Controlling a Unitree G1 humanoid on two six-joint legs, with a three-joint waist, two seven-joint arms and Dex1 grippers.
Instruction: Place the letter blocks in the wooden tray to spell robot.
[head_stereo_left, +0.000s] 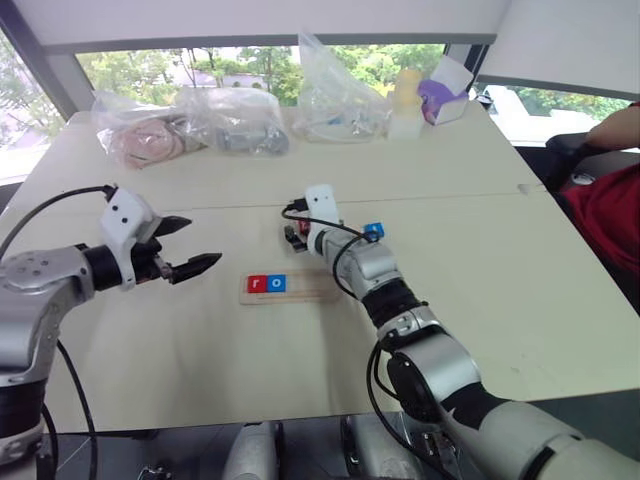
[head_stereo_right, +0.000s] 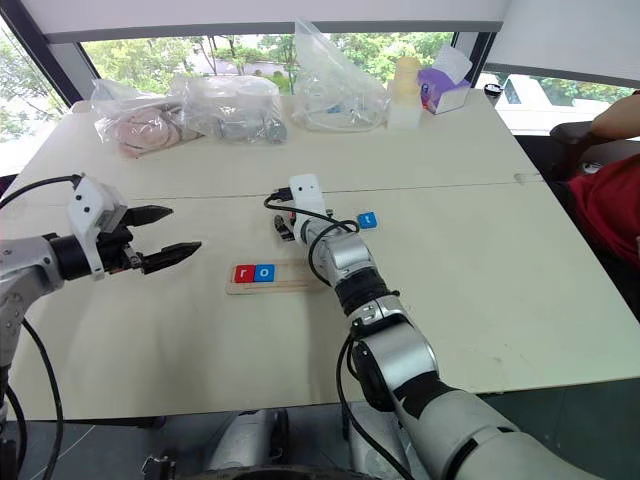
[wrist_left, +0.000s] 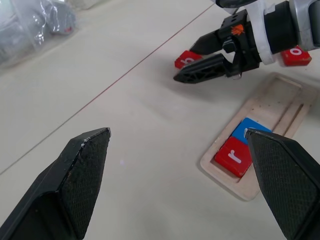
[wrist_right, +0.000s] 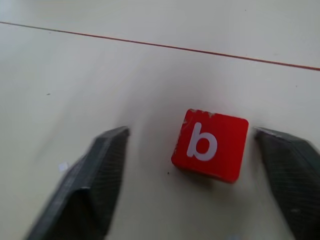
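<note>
Tray (head_stereo_left: 312, 293) near the table's front edge holds r (head_stereo_left: 257, 284) and o (head_stereo_left: 277, 283). Just beyond, the right gripper (wrist_right: 192, 165) straddles the red b (wrist_right: 211, 145), jaws apart, not yet touching; centring before closing should keep it square. Blue t (head_stereo_right: 367, 220) waits to the right. Left gripper (head_stereo_left: 190, 247) hovers open.

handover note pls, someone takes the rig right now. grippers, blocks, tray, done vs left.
Left gripper: jaws open, holding nothing, raised above the table left of the wooden tray.
Right gripper: jaws apart on either side of the red b block, which lies flat on the table just beyond the tray; not gripped.
Done: red r block and blue o block sit in the tray's left end.
Left: b, then the red o block beside the right wrist, then the blue t block right of that arm.
</note>
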